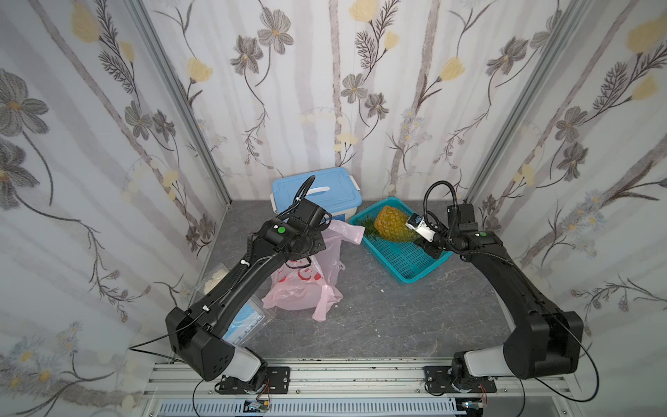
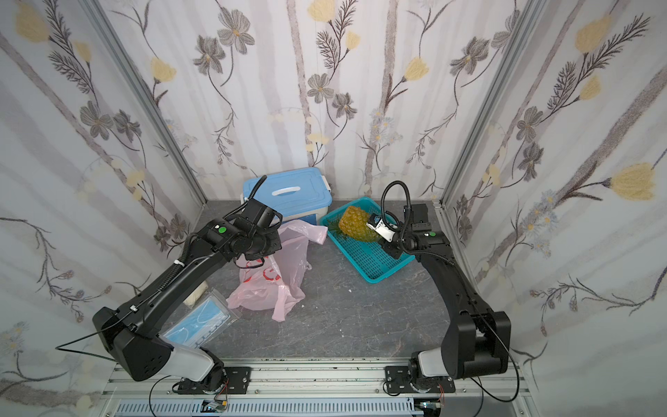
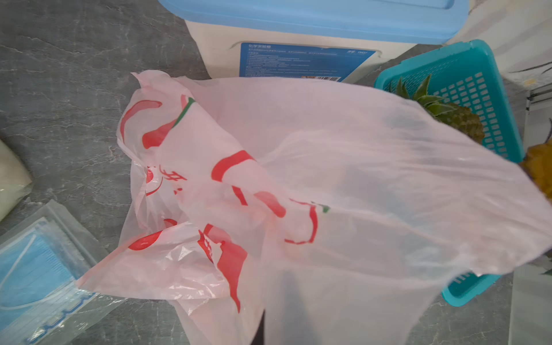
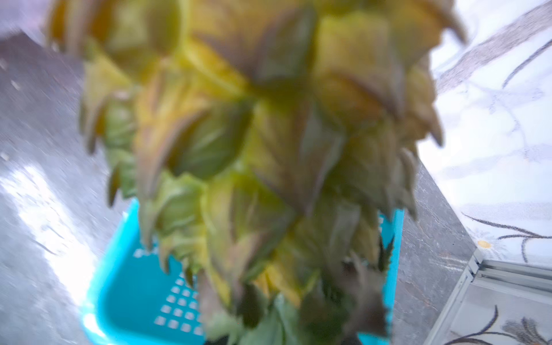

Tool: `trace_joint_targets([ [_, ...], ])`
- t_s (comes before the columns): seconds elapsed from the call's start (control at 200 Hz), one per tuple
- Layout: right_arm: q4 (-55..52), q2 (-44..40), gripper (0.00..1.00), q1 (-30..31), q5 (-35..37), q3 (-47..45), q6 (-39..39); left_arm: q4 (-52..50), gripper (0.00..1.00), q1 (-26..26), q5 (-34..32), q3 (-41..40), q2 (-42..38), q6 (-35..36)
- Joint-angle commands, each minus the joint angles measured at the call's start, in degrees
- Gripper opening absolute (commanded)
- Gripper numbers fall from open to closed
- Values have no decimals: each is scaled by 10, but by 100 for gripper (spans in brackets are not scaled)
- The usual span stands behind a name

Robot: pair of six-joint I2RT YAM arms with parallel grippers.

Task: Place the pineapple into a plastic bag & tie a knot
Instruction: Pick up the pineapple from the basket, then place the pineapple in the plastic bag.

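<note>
Floral-papered walls (image 1: 325,90) enclose your grey marbled table (image 1: 379,310). Your left gripper (image 1: 306,249) is clamped on the plastic bag (image 1: 303,289), whose rim is lifted near the blue-lidded box (image 1: 325,195). The pineapple (image 1: 391,224) is held tilted over the teal basket (image 1: 408,260). The right gripper (image 1: 418,241) is closed on its crown.

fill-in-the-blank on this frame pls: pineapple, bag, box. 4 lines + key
1. The pineapple is not in the bag; it is at the teal ___.
2. The left gripper holds up the ___ plastic bag.
3. The box behind the bag has a ___ lid.
4. The bag's handles are not yet tied into a ___.

Missing words: basket; pink; blue; knot
</note>
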Motion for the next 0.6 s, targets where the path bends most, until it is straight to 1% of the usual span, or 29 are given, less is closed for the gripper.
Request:
trace_joint_targets([
  [0.0,25,-66,0,42,-71,-29,251,33,0,0,13,2,5,12],
  [0.06,32,-117,0,65,-67,-67,361,33,0,0,16,-1,5,17],
  [0.1,28,-153,0,81,-70,-95,419,33,0,0,16,-3,3,18],
  [0.165,8,-207,0,120,-68,-141,475,40,0,0,16,-12,-2,21],
  [0.265,-20,-278,0,185,-58,-205,538,61,0,-1,27,-28,-12,27],
  [0.305,-24,-300,0,215,-55,-229,556,68,0,0,35,-33,-14,33],
  [0.365,-23,-325,0,265,-31,-255,573,68,0,0,41,-33,-15,43],
  [0.445,4,-332,0,323,1,-281,579,70,0,0,49,-36,-15,57],
  [0.49,22,-314,0,340,17,-279,576,75,0,0,62,-40,-15,70],
  [0.53,34,-284,0,345,14,-270,567,78,0,0,77,-41,-15,87],
  [0.594,42,-224,0,351,6,-219,557,76,0,0,94,-43,-14,112],
])
